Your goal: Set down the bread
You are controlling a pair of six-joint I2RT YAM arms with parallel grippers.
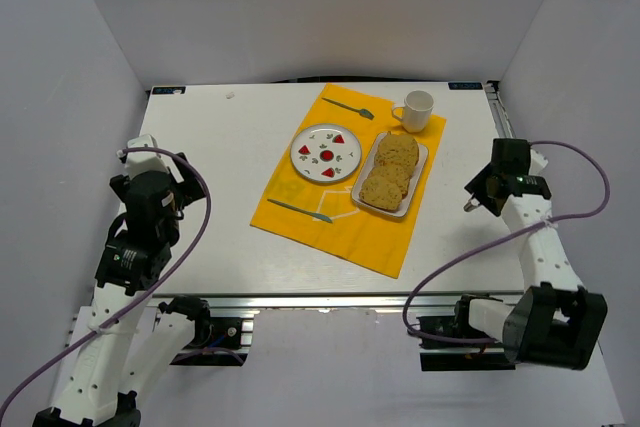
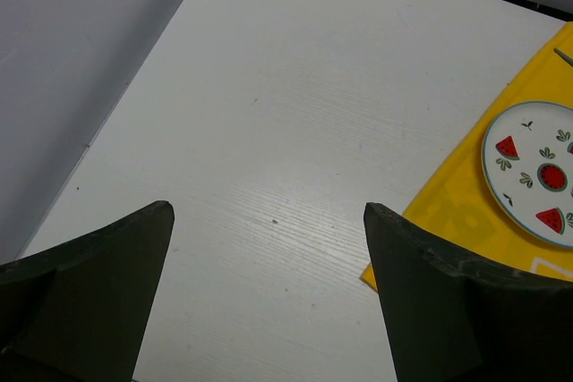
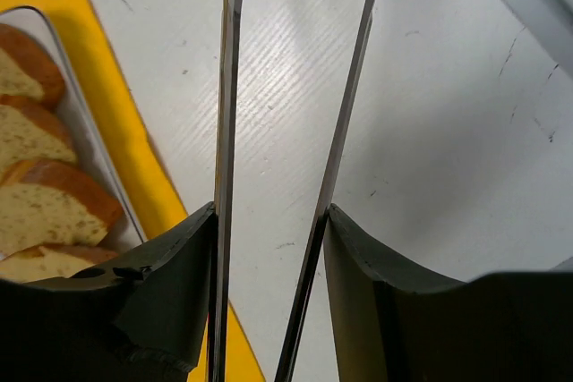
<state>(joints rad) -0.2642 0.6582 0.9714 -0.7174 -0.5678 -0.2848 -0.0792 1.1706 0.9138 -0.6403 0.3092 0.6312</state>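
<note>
At least four near-identical oval slices of golden-tan bread (image 1: 390,172) lie overlapping in a white rectangular tray (image 1: 421,159) on a yellow placemat (image 1: 375,237). They also show at the left of the right wrist view (image 3: 40,207). My right gripper (image 1: 490,187) is right of the tray, over bare table, shut on a pair of metal tongs (image 3: 228,87) whose two arms stand apart and hold nothing. My left gripper (image 2: 269,212) is open and empty over bare table at the far left (image 1: 140,157).
A round plate with watermelon pictures (image 1: 325,154) sits left of the tray and also shows in the left wrist view (image 2: 528,176). A white mug (image 1: 415,110) and a spoon (image 1: 347,107) lie behind, a knife (image 1: 298,211) in front. White walls enclose the table.
</note>
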